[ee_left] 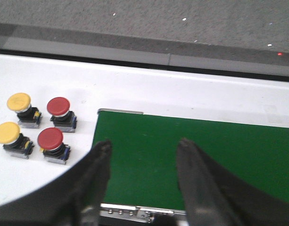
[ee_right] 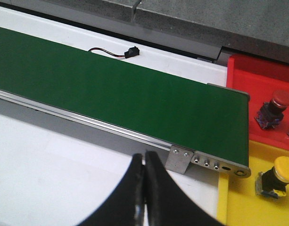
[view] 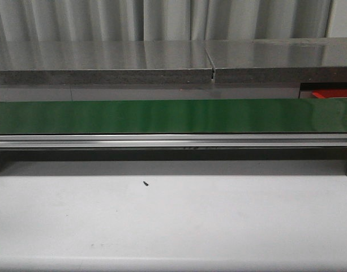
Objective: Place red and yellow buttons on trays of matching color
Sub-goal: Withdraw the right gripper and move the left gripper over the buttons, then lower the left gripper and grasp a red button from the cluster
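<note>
Front view: I see the green conveyor belt [view: 173, 116] running across the frame, its aluminium rail just below, white table [view: 173, 221] in front, grey shelf behind. A sliver of red tray [view: 331, 93] shows at far right behind the belt. No arms or buttons visible here. One small dark speck [view: 146, 182] on the table.

Left wrist view: my left gripper [ee_left: 144, 146] hangs over the belt's end, fingers spread wide apart, holding nothing. Beside the belt end on the white surface sit four buttons in a tight cluster: two yellow buttons [ee_left: 18, 102] [ee_left: 6, 133] and two red buttons [ee_left: 58, 107] [ee_left: 50, 138], all upright, none on a tray.

Right wrist view: my right gripper [ee_right: 144, 160] has its fingers pressed together, nothing between them, above the white table just in front of the belt's rail. At the belt's far end the red tray holds a red button [ee_right: 282, 100] and the yellow tray [ee_right: 243, 202] holds a yellow button [ee_right: 284, 168]. A small black connector [ee_right: 131, 51] with wire lies behind the belt.
</note>
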`<state>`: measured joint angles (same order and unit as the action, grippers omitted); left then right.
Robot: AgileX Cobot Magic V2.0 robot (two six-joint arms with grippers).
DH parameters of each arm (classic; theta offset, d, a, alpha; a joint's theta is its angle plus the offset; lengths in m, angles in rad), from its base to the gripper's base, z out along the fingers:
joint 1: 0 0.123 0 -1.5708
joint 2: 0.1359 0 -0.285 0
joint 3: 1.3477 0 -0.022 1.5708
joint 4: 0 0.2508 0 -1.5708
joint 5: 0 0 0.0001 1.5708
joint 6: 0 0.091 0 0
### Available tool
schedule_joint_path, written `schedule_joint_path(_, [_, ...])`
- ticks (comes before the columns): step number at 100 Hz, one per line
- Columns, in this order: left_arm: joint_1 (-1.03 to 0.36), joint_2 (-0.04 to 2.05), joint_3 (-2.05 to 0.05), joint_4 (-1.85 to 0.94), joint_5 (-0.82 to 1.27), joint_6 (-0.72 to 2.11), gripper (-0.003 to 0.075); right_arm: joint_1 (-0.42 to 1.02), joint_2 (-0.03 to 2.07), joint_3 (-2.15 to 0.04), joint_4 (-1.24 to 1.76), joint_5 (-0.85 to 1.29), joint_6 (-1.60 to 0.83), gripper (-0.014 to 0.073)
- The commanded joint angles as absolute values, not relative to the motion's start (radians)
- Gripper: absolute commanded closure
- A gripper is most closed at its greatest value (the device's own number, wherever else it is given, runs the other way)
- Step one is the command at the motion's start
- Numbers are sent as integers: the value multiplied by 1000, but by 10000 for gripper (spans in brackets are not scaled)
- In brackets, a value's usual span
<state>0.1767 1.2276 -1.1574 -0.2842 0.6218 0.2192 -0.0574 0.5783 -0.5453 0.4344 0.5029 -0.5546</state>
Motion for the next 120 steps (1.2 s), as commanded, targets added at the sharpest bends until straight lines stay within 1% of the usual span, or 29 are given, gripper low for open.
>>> schedule_joint_path(1, [211,1271,-1218,-295,591,206,175,-56,577,-572,452,442,-561,660])
schedule_joint_path(6, [231,1303,-1222,-295,585,206,125,-56,577,-572,452,442,-561,660])
schedule_joint_path(11, [248,1334,-1222,-295,579,206,108,-56,577,-572,452,442,-561,660])
schedule_joint_path(30, [275,1417,-1222,-297,571,206,109,-56,577,-572,452,442,-561,660])
schedule_joint_path(45, [315,1500,-1249,-299,573,120,109,-56,577,-572,452,442,-561,660])
schedule_joint_path(70, [391,1711,-1423,-308,681,110,109,-56,577,-572,452,442,-561,660])
schedule_joint_path(97, [392,1900,-1603,-315,750,110,110,-56,577,-572,452,442,-561,660])
schedule_joint_path(120, [392,2006,-1695,-316,782,104,110,-56,577,-572,452,442,-561,660])
